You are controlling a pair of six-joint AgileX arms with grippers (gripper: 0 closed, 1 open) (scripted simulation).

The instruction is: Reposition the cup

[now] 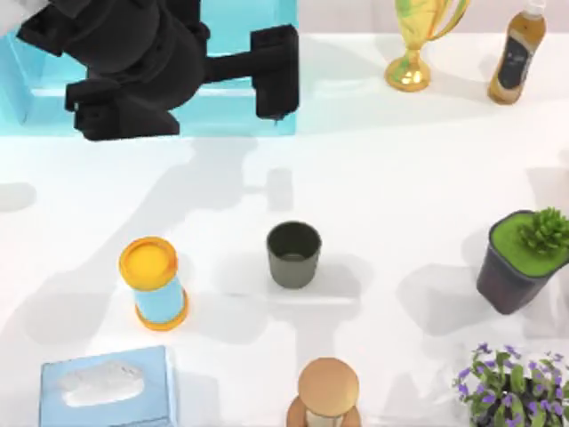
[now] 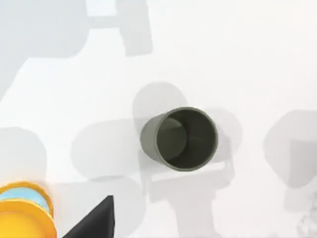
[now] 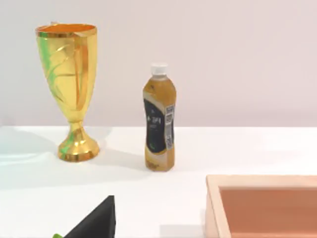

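cup (image 1: 294, 253) upright, well below left gripper (image 1: 277, 114)

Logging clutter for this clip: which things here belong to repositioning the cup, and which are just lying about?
Part of the job:
- cup, upright mid-table
- left hand, above the cup

Just lying about:
- yellow-lidded blue cylinder
- tissue box
- gold trophy
- bottle
- potted plant
- purple flowers
- wooden-topped object
- blue open bin

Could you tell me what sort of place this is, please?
Probably a rendered tabletop test scene, not a real room: a plain white table carries unrelated props, such as a gold trophy, a potted plant and the cup.
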